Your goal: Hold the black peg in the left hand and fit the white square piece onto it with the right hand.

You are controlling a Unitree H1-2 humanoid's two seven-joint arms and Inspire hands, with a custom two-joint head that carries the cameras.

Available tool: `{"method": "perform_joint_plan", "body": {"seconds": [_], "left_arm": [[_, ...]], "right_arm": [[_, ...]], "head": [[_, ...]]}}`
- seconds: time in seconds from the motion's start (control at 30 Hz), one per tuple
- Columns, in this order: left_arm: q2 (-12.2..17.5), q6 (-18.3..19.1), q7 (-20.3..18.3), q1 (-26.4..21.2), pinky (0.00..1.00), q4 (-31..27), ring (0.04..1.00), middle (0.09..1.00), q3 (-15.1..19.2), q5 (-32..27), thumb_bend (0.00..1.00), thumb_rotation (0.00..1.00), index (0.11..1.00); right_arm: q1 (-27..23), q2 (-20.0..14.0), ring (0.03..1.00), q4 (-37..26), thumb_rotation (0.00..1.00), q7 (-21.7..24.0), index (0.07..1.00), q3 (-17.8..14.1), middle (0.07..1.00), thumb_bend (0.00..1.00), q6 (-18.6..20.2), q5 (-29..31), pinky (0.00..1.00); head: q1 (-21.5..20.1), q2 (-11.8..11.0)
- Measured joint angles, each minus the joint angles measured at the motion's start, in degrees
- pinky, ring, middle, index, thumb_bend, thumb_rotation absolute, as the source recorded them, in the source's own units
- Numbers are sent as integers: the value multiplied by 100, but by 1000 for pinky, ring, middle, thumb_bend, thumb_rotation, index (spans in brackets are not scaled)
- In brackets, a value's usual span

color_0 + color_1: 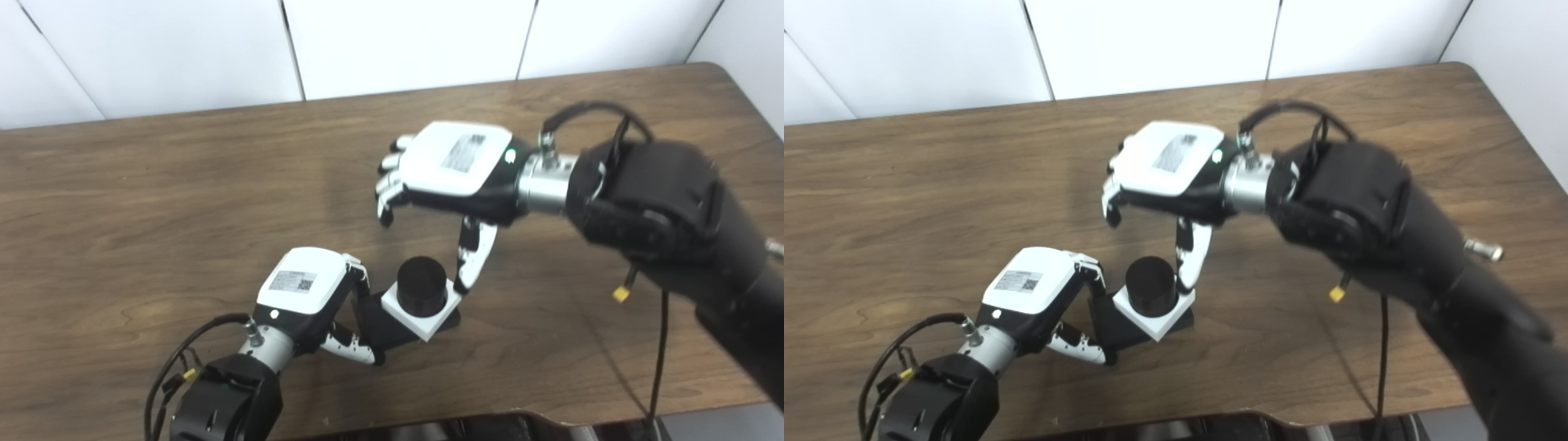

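Left hand [306,300] grips the black base of the round black peg [421,285], low on the brown wooden tabletop [153,214]. The white square piece [422,313] sits around the peg, seated on it. Right hand [456,168] hovers just above, fingers loosely spread, thumb tip reaching the piece's corner.

Black peg [421,285]: short round cylinder, upright on a black base, slightly tilted, near the table's front edge. White square piece [421,309]: flat, seated around the peg's foot on the base, peg poking up through its middle.
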Motion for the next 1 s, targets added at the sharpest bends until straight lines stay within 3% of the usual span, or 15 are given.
{"method": "perform_joint_plan", "body": {"seconds": [0.43,0.9,0.97,1.0], "left_arm": [[19,-139,59,6,770,20,797,774,40,-9,510,57,491],[74,-162,213,4,742,104,767,750,126,-193,510,86,495],[85,-166,297,4,708,124,732,729,152,-221,712,374,642],[85,-166,377,4,702,153,725,726,164,-234,762,443,679]], "right_arm": [[-41,114,924,31,431,-4,729,-75,841,1000,62,25,963],[-152,38,917,46,449,-6,755,-416,843,1000,140,36,943],[-145,5,918,62,452,-6,754,-418,844,1000,143,35,943],[-137,0,918,65,448,-6,752,-418,843,1000,147,33,943]], "head": [[61,-96],[79,-167],[88,-167],[88,-167]]}}
